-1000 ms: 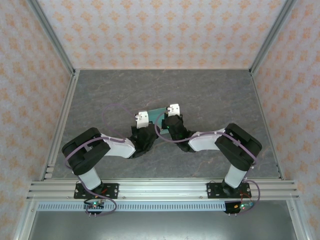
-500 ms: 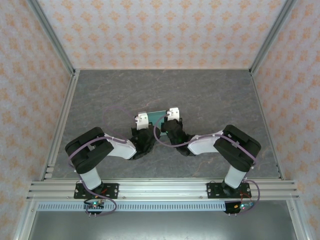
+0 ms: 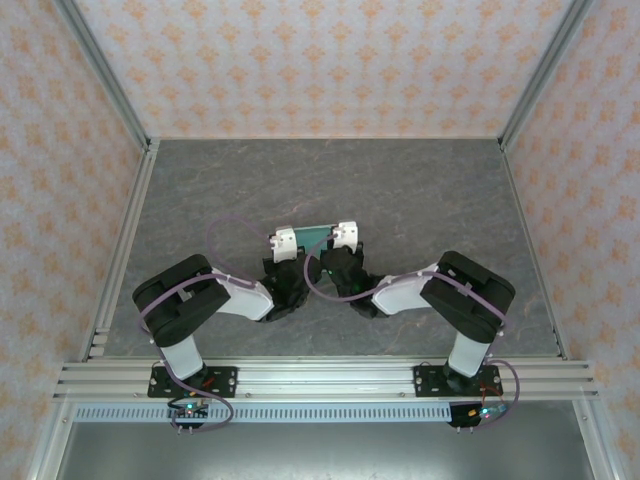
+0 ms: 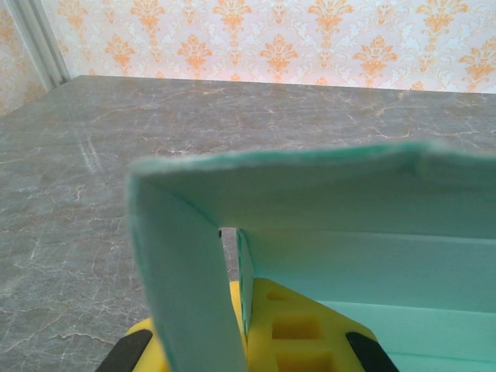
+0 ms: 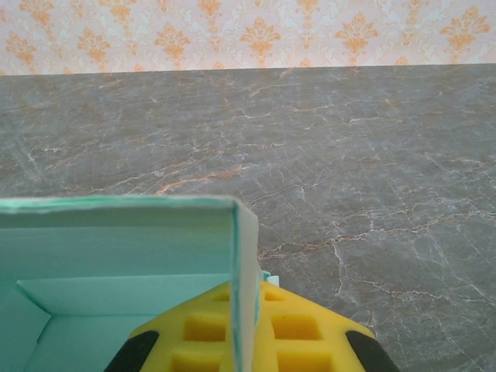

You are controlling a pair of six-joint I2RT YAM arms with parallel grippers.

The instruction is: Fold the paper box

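Left tool [image 3: 285, 241] and right tool [image 3: 346, 235] each pinch tight on an end wall of the paper box [image 3: 317, 236]; walls are up, probably only final tucks remain.

Surroundings of my workspace: desk, walls, framing.
Desk [image 3: 420, 190]: grey, stone-veined top, matte, spread before me. Walls [image 3: 320, 60]: pale paper with orange damask motifs, on three sides. Frame post [image 3: 105, 70]: silver aluminium, rising from each far corner. Rail [image 3: 320, 378]: ribbed aluminium along the near edge, white slotted strip [image 3: 320, 412] just beside it.
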